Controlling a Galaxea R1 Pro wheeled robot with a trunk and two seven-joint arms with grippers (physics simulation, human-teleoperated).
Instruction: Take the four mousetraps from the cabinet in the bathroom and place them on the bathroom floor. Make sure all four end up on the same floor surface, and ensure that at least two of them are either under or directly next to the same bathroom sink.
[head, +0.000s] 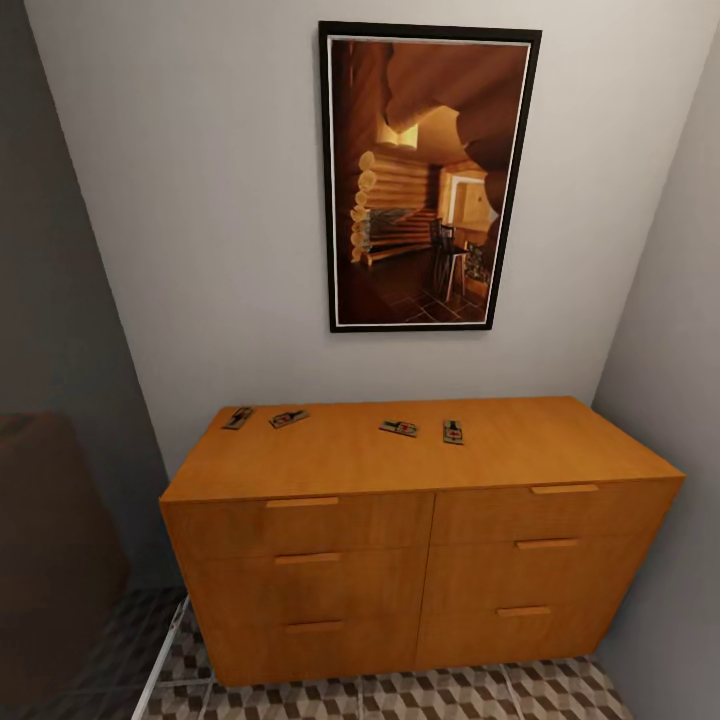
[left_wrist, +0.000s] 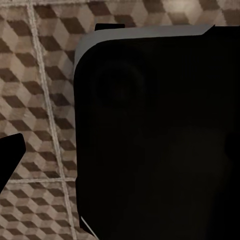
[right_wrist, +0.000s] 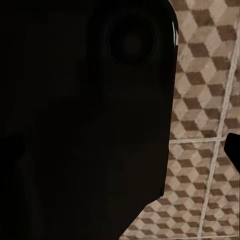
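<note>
Orange-brown wood takes up the lower half of the head view: the cabinet (head: 420, 540), a wide low chest with six drawer fronts and slim handles, stands against a pale wall in a narrow alcove. Above it hangs a framed picture (head: 428, 178) of a log-cabin interior, black-framed and upright. To the left, a dark brown bulk (head: 45, 540) sits in shadow, too dim to identify.

The bathroom floor (head: 450, 695), tiled in a brown, beige and white cube pattern with pale grout lines, shows as a strip in front of the cabinet and again in both wrist views (left_wrist: 35, 100) (right_wrist: 205, 110).

On the cabinet's top, towards its back edge, lie the four mousetraps, all flat: one at the far left (head: 237, 418), a second just beside it (head: 288, 418), then well apart a third (head: 399, 428) and near it a fourth (head: 453, 432).

In each wrist view a large black robot body part (left_wrist: 155, 135) (right_wrist: 85, 115) blocks most of the frame, with the floor tiles beyond it. A dark tip sits at the edge of each wrist view, but I cannot tell whether either gripper is open or closed, nor how the traps lie relative to them.
</note>
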